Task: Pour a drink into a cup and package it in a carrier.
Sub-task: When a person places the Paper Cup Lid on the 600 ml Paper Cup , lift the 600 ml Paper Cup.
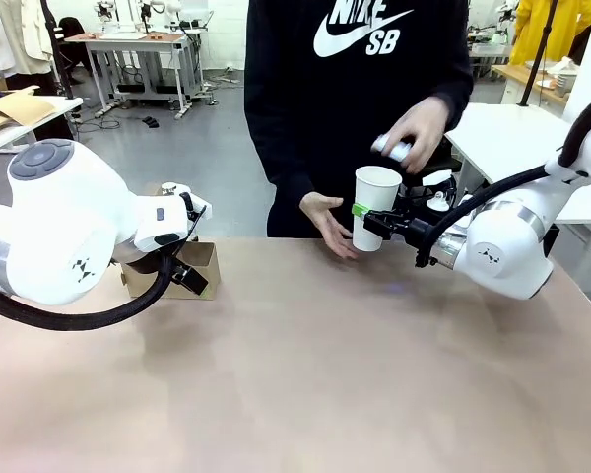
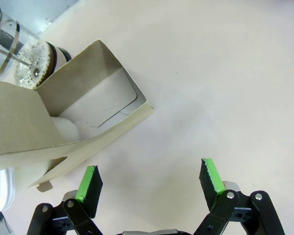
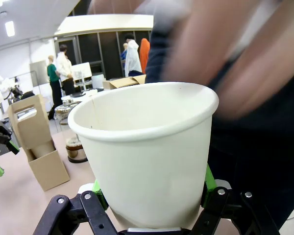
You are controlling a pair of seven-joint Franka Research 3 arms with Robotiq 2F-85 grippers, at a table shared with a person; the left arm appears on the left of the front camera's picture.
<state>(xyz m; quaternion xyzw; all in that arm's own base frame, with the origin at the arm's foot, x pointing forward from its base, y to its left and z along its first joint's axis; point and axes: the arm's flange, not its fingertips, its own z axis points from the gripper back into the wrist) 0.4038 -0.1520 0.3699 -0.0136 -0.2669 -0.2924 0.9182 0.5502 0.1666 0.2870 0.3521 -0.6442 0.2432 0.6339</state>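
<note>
Clamping the cup (image 1: 376, 192) upright in my right gripper (image 1: 374, 219), I judge the drink (image 2: 29, 66), behind the carrier (image 2: 88, 100), lies nearer my spread-open left gripper (image 2: 150, 177), ahead and leftward.

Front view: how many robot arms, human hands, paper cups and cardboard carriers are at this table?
Robot arms: 2, left arm, right arm
Human hands: 2, lower hand, upper hand
Paper cup: 1
Cardboard carrier: 1
Total: 6

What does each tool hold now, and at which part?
The right tool holds the white cup around its lower half; the left tool is open and empty.
</note>
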